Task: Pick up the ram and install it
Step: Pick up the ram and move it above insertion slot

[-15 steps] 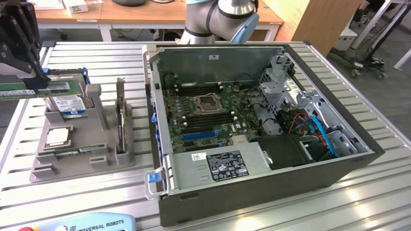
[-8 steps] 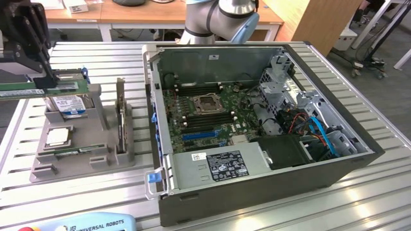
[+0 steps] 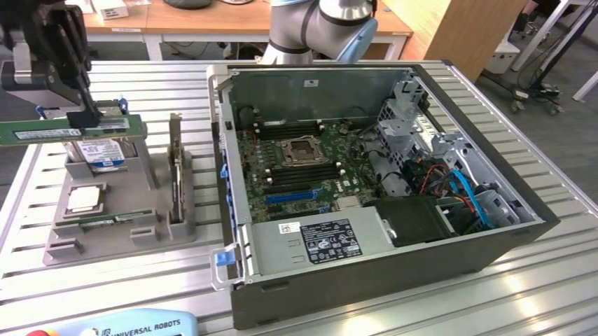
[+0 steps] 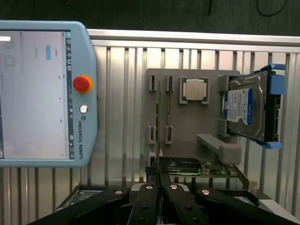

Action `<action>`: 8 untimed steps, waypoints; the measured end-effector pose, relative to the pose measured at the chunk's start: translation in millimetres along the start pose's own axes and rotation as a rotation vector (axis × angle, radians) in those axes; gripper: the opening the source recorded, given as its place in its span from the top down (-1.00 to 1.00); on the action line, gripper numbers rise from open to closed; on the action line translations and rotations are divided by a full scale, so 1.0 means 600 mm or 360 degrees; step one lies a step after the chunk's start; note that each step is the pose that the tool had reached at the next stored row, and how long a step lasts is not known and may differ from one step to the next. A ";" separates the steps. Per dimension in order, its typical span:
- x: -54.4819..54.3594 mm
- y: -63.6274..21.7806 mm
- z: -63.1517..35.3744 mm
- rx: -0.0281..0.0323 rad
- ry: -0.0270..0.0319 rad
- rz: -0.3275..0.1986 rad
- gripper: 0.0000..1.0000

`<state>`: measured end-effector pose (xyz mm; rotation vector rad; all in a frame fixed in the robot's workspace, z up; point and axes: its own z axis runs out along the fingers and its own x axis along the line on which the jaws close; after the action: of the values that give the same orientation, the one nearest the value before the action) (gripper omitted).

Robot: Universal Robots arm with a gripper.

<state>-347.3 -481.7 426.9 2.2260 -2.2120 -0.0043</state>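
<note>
Over the grey fixture [image 3: 103,243], near the surface [image 3: 94,287] edge on the exterior view's left, the hand [image 3: 84,119] hung with the ram [image 3: 38,133] pinched between its fingers. The grip sat approx. two-thirds along the stick, toward its end on the exterior view's right. In the wrist view the fingers [image 4: 145,197] met tight on a thin board edge, w/ no gap to speak of.

The ram was clear of the fixture, up in the air, not touching the hard drive [image 3: 98,154] or the processor chip [image 3: 84,199] below it. Its long axis lay level, running roughly across the exterior view left to right. It stood on edge, sticker face toward the camera.

Key relation: the open PC case [image 3: 374,280] sat to the exterior view's right of the hand, well apart from it, w/ the motherboard [image 3: 280,182] lying flat inside. The DIMM slots [image 3: 290,127] flanked the CPU socket [image 3: 301,150], and their long axes also ran approx. left to right across that view. So the stick and slots looked near parallel, maybe a slight skew, hard to tell exactly. The case's near wall stood between the ram and the slots.

Judged from this, pickup was done and install wasn't. No stick could be made out in those slots.
</note>
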 end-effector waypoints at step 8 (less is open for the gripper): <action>0.000 -0.020 0.000 -0.00001 0.00000 0.0000 0.77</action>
<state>-335.2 -481.7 426.9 2.2259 -2.2119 -0.0044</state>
